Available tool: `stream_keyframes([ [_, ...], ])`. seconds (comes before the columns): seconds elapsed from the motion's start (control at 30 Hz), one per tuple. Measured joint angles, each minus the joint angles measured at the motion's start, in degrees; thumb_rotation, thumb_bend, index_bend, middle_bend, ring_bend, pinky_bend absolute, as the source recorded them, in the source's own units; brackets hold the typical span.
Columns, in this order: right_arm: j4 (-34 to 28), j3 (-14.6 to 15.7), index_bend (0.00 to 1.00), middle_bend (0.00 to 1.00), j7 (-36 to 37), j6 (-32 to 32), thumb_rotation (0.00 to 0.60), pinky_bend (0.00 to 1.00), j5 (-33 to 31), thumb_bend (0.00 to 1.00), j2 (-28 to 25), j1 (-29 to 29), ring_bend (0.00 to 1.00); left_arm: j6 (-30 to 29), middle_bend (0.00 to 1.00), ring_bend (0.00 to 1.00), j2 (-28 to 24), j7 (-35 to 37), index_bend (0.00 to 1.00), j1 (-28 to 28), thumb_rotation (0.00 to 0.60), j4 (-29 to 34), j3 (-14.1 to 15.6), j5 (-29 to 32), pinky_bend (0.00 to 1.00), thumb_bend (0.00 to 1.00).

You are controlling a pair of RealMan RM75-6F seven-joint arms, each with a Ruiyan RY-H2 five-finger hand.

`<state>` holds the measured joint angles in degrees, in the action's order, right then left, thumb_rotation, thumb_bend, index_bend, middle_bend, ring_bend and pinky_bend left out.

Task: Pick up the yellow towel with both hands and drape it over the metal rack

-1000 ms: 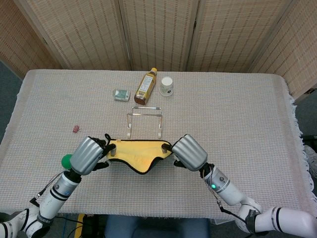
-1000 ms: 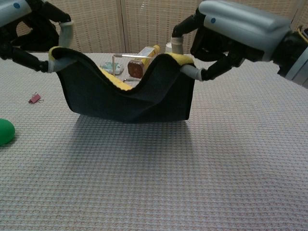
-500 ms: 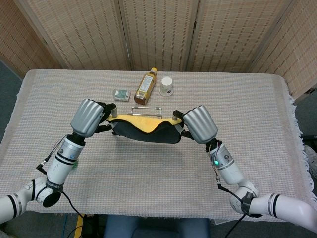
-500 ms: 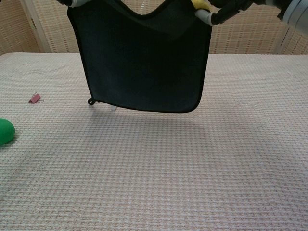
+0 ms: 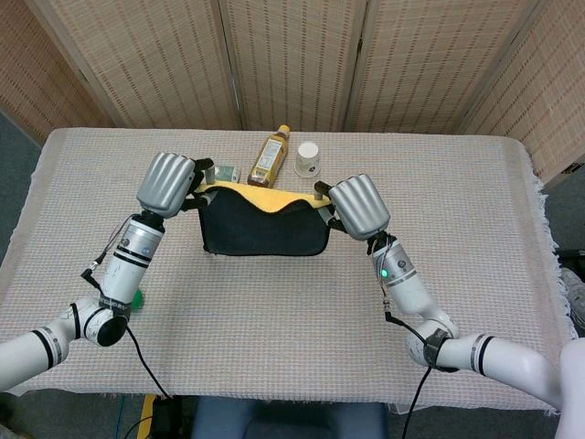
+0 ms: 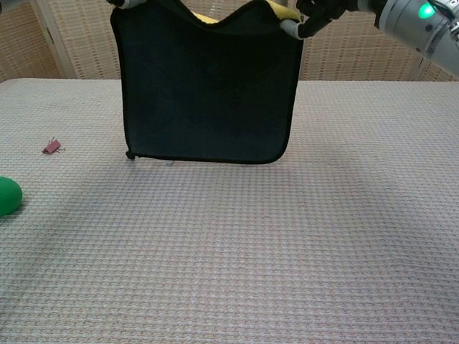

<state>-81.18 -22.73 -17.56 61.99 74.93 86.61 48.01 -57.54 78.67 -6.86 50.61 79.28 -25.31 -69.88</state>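
The towel [image 5: 263, 224] hangs in the air between my two hands, its dark side facing me and its yellow side showing only along the top edge [image 5: 260, 196]. My left hand [image 5: 167, 183] grips its top left corner and my right hand [image 5: 358, 207] grips its top right corner. In the chest view the towel [image 6: 206, 86] hangs flat like a curtain, its lower edge just above the table. There my right hand [image 6: 323, 10] shows at the top edge of the frame, and my left hand [image 6: 123, 3] barely shows. The metal rack is hidden behind the towel in both views.
A brown bottle [image 5: 266, 158], a white cup [image 5: 308, 158] and a small packet [image 5: 224, 174] lie beyond the towel. A green ball [image 6: 7, 195] and a pink clip [image 6: 51, 147] sit on the left of the table [image 5: 457, 229].
Both hands have lifted the towel from just above the near table and carried it away from me, over where the rack stood. It now hangs full length instead of sagging.
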Motion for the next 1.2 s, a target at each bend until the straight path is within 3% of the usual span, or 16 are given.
stream_keyframes([
  [0.5,10.6,-1.2,0.79,0.97,-0.3,-3.3,0.600,1.00,-5.1,0.53,5.6,6.2,1.00,5.0,1.00,0.83,4.9,0.2,0.69,5.6,0.600,-12.7,-1.2,9.1,0.93,0.45],
  [0.83,15.9,-1.0,0.77,0.96,0.2,-5.3,0.600,1.00,-7.0,0.53,7.4,8.7,1.00,7.5,1.00,0.82,7.4,-2.1,0.67,8.6,0.600,-17.6,-1.4,14.0,0.93,0.45],
  [1.03,20.0,-0.9,0.63,0.94,1.1,-7.1,0.600,1.00,-8.1,0.50,8.7,10.3,1.00,9.3,0.96,0.79,9.0,-6.3,0.64,10.6,0.600,-20.4,-1.1,17.7,0.93,0.44],
  [1.13,21.9,-0.9,0.50,0.93,1.5,-8.3,0.600,1.00,-9.0,0.47,9.3,11.0,1.00,10.1,0.90,0.72,10.0,-8.3,0.60,11.7,0.600,-21.8,-1.0,20.0,0.92,0.44],
  [1.2,22.8,-0.9,0.35,0.93,1.8,-8.9,0.600,1.00,-9.7,0.44,9.6,11.3,1.00,10.7,0.81,0.63,10.6,-9.6,0.55,12.4,0.600,-22.6,-0.9,21.4,0.90,0.40],
])
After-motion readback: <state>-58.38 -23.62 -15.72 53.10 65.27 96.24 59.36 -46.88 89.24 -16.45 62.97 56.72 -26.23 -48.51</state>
